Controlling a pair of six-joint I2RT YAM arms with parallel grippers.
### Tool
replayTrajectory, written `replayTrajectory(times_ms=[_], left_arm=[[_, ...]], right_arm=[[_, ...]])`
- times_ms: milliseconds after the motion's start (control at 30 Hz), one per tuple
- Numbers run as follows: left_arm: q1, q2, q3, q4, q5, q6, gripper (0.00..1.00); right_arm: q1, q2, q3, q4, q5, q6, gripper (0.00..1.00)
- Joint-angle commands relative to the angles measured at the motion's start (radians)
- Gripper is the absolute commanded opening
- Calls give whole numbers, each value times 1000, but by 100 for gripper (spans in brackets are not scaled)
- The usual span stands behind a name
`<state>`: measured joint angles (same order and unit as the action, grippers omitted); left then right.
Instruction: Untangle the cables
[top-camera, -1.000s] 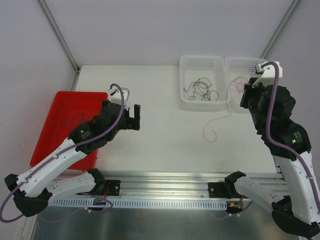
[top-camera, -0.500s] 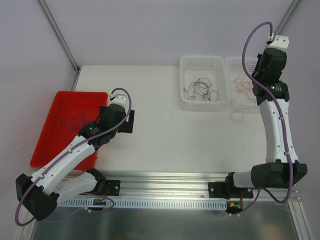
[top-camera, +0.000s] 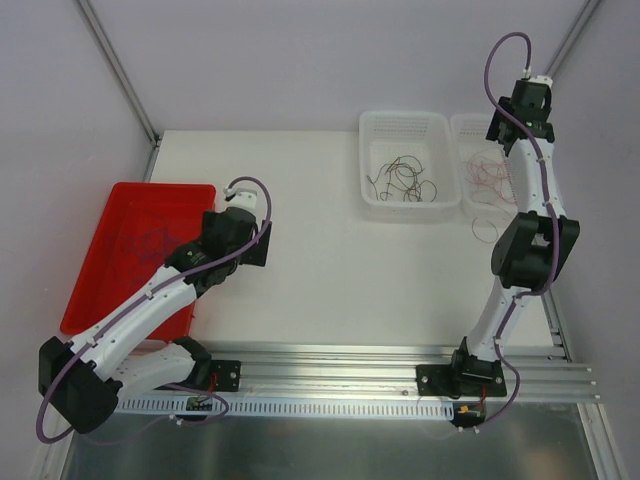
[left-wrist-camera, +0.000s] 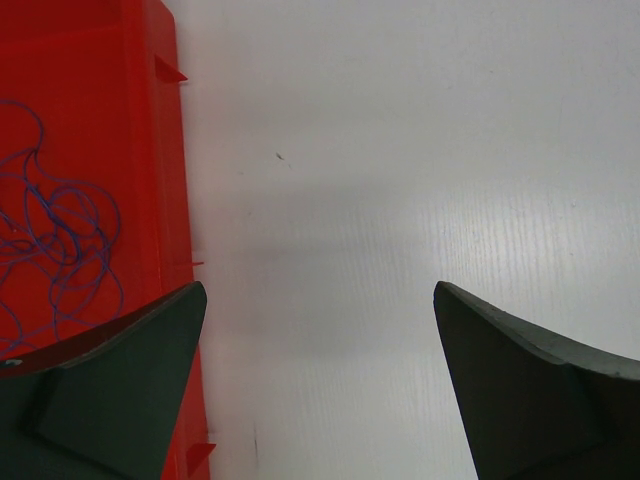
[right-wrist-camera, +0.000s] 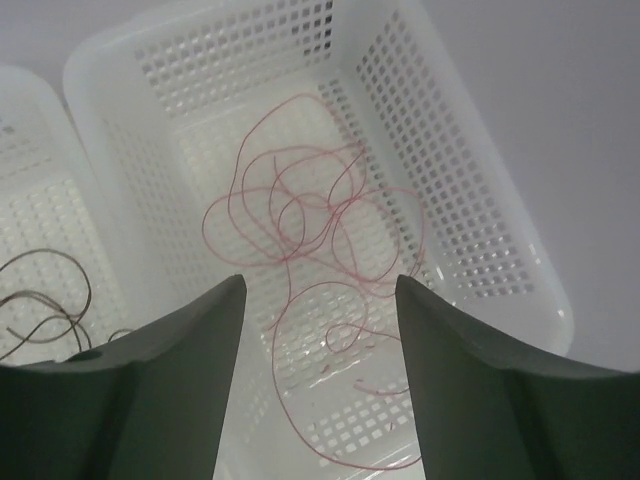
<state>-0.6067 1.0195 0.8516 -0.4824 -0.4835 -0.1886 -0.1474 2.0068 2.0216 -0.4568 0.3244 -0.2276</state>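
Observation:
Pink-red cables (right-wrist-camera: 300, 215) lie in loose loops on the floor of the right white basket (right-wrist-camera: 470, 200). In the right wrist view my right gripper (right-wrist-camera: 318, 282) hangs open above them, holding nothing. From above, the right gripper (top-camera: 510, 135) is raised high over that basket (top-camera: 470, 122), and one pink-red loop (top-camera: 485, 226) hangs over its near rim onto the table. Dark brown cables (top-camera: 403, 178) lie in the left basket (top-camera: 366, 150). Purple cables (left-wrist-camera: 60, 240) are bunched in the red tray (left-wrist-camera: 110, 120). My left gripper (left-wrist-camera: 318, 290) is open over bare table just right of the tray.
The red tray (top-camera: 90, 290) sits at the table's left edge, with the left gripper (top-camera: 260, 243) beside it. Both baskets stand side by side at the back right. The right arm's elbow (top-camera: 530, 250) stands over the table's right side.
The right arm came down and reached over the right basket, and its jaws opened. The pink-red strand on the table was drawn toward the basket. The left arm drew back slightly.

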Motion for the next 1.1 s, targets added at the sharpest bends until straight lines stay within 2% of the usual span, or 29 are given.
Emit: replayTrajectory(times_ms=[0,333,533,633,833,933,1067], left_arm=[[10,4,-5,22,-6,17,99],[10,-10,-8,22,-12,20,99],[10,-25,-11,22,-13,21,99],[10,-25,-13,22,-9,21,99],[10,-27,-13,22,-7,23,99],[12,-29,-14,22,-7,23,99],[12,-30,-16,22,-3,25,99]], right_arm=[[2,-135,-88,13,-68,85,66],[-23,-475,-597,49,-107,296,66],[-109,-539,-826,69,-189,428,63],[-147,-543,-886,101,-228,480,59],[-264,-560,-1064,322,-369,640,55],[-290,-543,-1078,382,-378,552,55],[-290,-522,-1055,392,-370,317,56]])
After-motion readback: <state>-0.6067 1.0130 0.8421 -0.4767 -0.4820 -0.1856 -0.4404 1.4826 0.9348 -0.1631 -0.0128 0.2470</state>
